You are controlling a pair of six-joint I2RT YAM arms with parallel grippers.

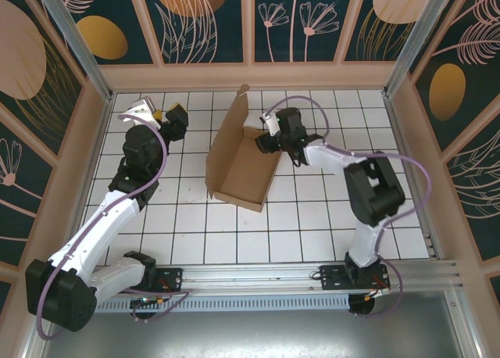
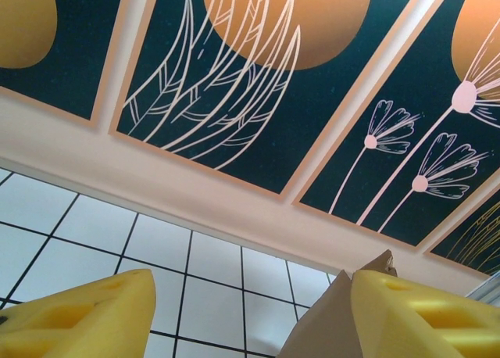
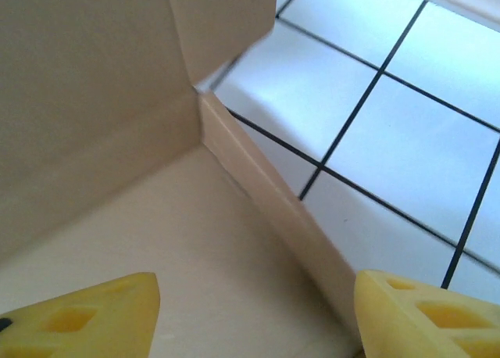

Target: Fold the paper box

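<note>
The paper box is brown cardboard, partly formed, lying mid-table with one tall panel raised on its left side. My right gripper is at the box's far right corner. In the right wrist view it is open and straddles the low side wall: one finger sits over the box floor, the other over the tiles. My left gripper hovers left of the box, apart from it. It is open with only tiles between its fingers, and a cardboard tip pokes up behind the right finger.
The white tiled table is fenced by patterned walls on three sides. A metal rail runs along the near edge by the arm bases. Open tiles lie in front of the box.
</note>
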